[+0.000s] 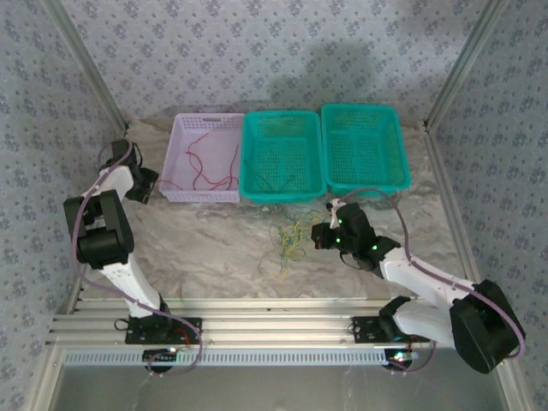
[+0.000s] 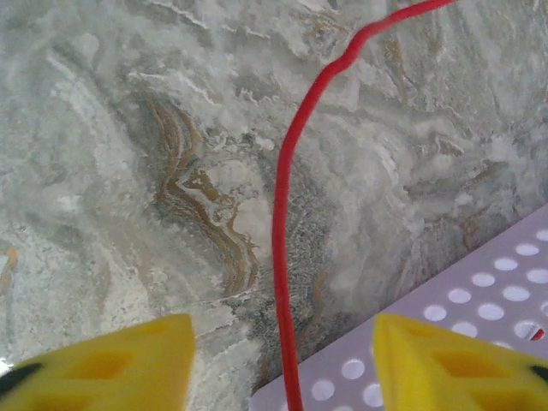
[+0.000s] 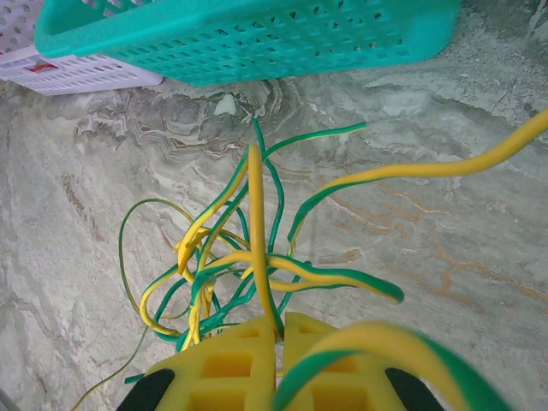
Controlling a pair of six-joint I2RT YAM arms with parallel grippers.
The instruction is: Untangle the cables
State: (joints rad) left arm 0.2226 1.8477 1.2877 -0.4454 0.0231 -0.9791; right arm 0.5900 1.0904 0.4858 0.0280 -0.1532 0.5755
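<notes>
Cables (image 1: 289,240), thin yellow-and-green wires, knotted on marbled tabletop (image 1: 214,248) before teal mesh basket (image 1: 282,195). Right gripper (image 3: 280,325) clamped on one yellow strand; left gripper (image 2: 282,325) parted around thin red wire (image 2: 287,171) beside lilac perforated basket (image 2: 479,291). Risk of tightening the knot or dragging the whole clump by pulling hard.

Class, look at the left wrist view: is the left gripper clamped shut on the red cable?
No: the fingers of the left gripper stand apart, and the red cable runs between them with a gap on either side.
</notes>
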